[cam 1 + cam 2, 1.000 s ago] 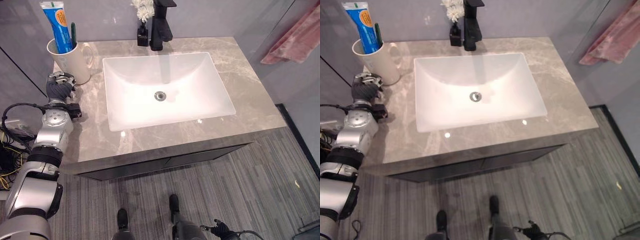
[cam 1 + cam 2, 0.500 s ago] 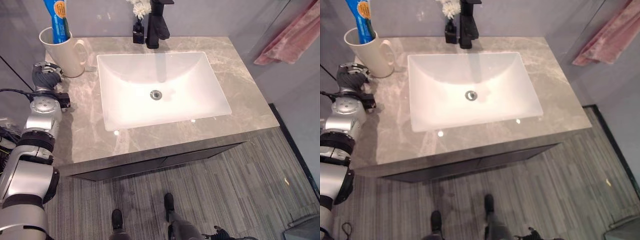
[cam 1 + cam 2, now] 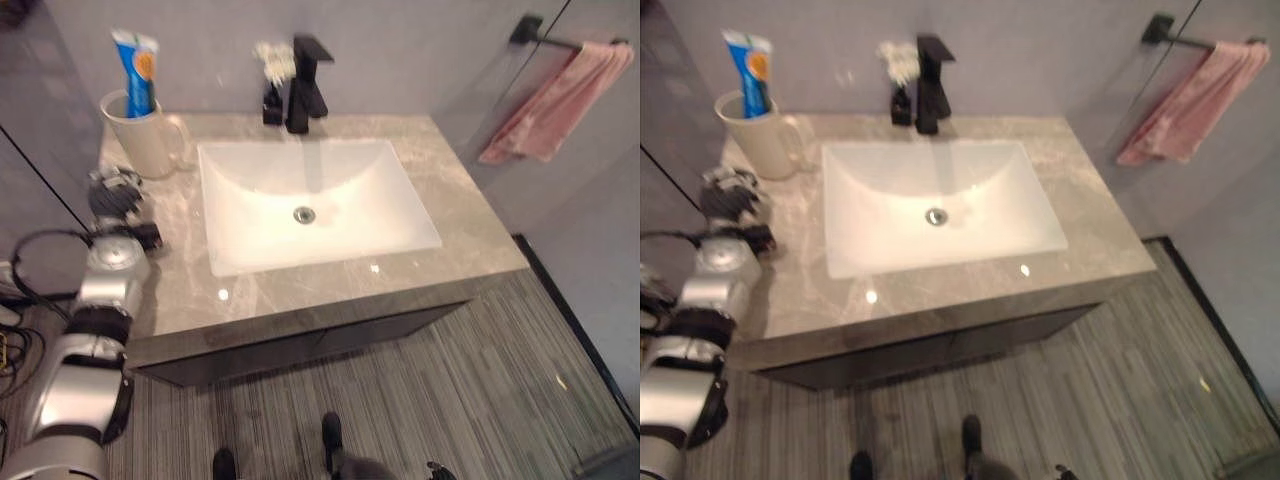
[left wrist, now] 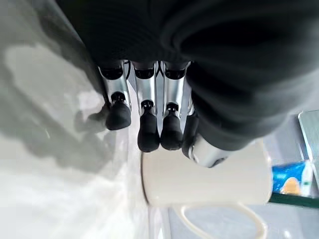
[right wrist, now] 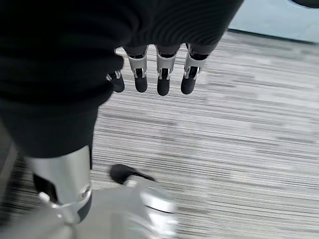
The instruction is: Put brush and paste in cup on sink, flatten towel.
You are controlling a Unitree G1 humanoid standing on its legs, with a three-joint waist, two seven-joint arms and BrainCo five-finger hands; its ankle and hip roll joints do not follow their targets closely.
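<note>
A white cup (image 3: pixel 146 143) with a handle stands on the counter's back left corner. A blue toothpaste tube (image 3: pixel 136 74) sticks up out of it, and a green toothbrush (image 4: pixel 295 199) edge shows beside the tube. My left hand (image 3: pixel 114 193) rests on the counter just in front of the cup (image 4: pixel 209 184), its fingers (image 4: pixel 147 135) curled, nearly closed and holding nothing. A pink towel (image 3: pixel 553 101) hangs bunched over a black bar on the right wall. My right hand (image 5: pixel 162 74) hangs low over the floor, open and empty.
A white basin (image 3: pixel 343 181) is set into the grey marble counter (image 3: pixel 463 228). A black faucet (image 3: pixel 300 84) and a small dark bottle with a white flower (image 3: pixel 270 72) stand behind it. Striped grey floor lies in front.
The camera has tilted up and back, bringing the towel bar into view. My left hand stays beside the cup.
</note>
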